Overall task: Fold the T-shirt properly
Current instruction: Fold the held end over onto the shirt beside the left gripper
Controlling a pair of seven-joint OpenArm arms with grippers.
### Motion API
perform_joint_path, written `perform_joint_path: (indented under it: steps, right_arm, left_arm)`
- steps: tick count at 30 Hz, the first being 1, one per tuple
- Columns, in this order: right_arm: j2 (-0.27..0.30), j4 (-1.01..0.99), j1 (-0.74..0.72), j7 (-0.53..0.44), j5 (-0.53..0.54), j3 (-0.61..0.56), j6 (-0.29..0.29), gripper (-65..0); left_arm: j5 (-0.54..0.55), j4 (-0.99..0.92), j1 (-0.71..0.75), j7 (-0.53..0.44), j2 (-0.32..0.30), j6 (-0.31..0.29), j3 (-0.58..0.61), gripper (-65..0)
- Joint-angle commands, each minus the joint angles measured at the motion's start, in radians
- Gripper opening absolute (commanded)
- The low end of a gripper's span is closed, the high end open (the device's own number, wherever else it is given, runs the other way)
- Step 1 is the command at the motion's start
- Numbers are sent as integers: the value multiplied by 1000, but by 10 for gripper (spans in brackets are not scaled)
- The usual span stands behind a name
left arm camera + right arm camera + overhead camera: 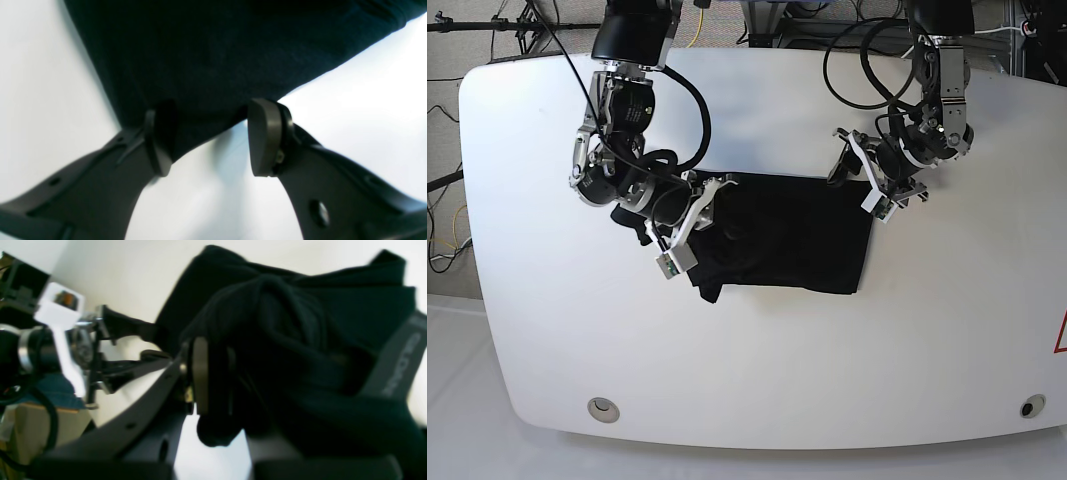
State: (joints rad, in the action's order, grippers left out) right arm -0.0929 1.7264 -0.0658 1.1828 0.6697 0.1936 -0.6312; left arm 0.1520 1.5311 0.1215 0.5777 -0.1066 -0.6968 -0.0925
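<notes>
The black T-shirt (792, 235) lies partly folded in the middle of the white table, bunched at its left edge. In the base view my right gripper (704, 207) is at that left edge. The right wrist view shows it (217, 380) shut on a thick wad of the T-shirt (283, 340), with one pad (200, 373) pressed against the cloth and the other hidden. My left gripper (854, 178) is at the shirt's far right corner. In the left wrist view it (211, 136) stands open, with a corner of the T-shirt (206, 66) lying between its fingers.
A grey neck band with lettering (400, 360) shows in the bunched cloth. The white table (757, 370) has rounded edges and two round fittings near its front. Cables (867, 70) run across the far side. A cardboard box (30, 426) shows behind the left arm.
</notes>
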Motion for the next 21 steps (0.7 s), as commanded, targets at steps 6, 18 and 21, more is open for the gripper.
perform_joint_path:
  steps: [6, 18, 21]
  right_arm:
    - [-39, 39, -22, -9, 32, -63, -23, -650]
    - [-51, 32, -21, -30, 35, -189, -22, -650]
    - [-54, 26, -25, -41, 33, -207, -22, -650]
  left_arm:
    - [1, 8, -11, -2, -8, -1, 2, -329]
    - [0, 6, -22, -2, -9, -1, -1, -329]
    - [-1, 4, -22, -2, -9, -1, -1, -329]
